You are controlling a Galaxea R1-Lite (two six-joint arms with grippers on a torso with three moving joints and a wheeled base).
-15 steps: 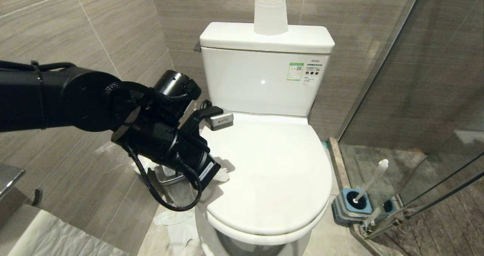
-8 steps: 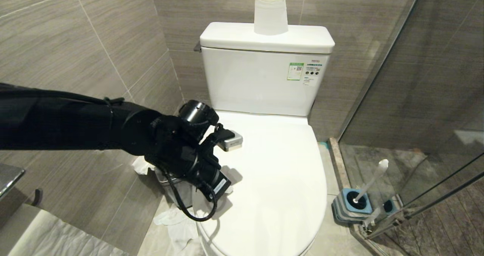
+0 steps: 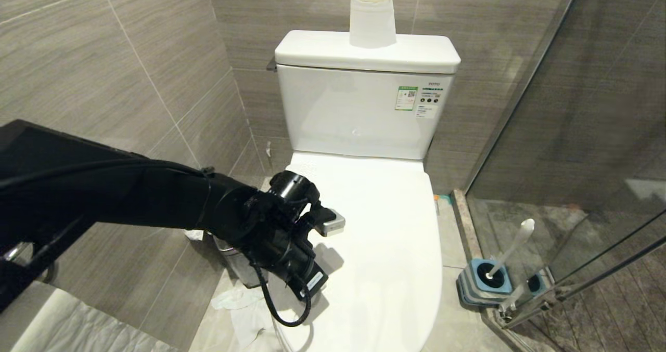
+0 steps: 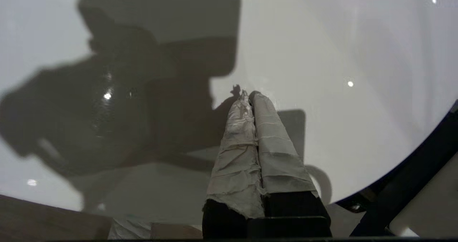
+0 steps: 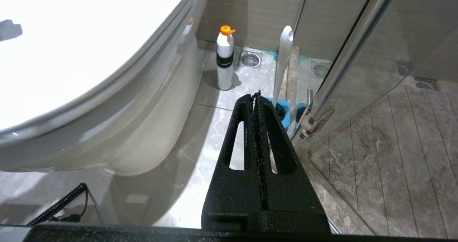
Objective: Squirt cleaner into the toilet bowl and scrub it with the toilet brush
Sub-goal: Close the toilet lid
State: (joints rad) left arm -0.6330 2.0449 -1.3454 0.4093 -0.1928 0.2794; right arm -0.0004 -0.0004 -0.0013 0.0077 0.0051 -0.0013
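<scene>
Left gripper (image 4: 249, 93), fingers pressed together and empty, presses on the closing white lid of the toilet bowl (image 3: 385, 248); toilet brush (image 3: 512, 250) stands in its holder (image 3: 481, 284) beside it.

A tiled bathroom: a toilet (image 3: 374, 237), a glass shower screen (image 3: 572, 133), a floor drain (image 5: 250, 59).

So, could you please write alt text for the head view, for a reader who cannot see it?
A black left arm reaches from the left over the closing white lid of the toilet bowl, its end effector hidden behind the wrist. A paper roll stands on the tank, and the toilet brush stands in its blue holder by the glass shower wall.
</scene>
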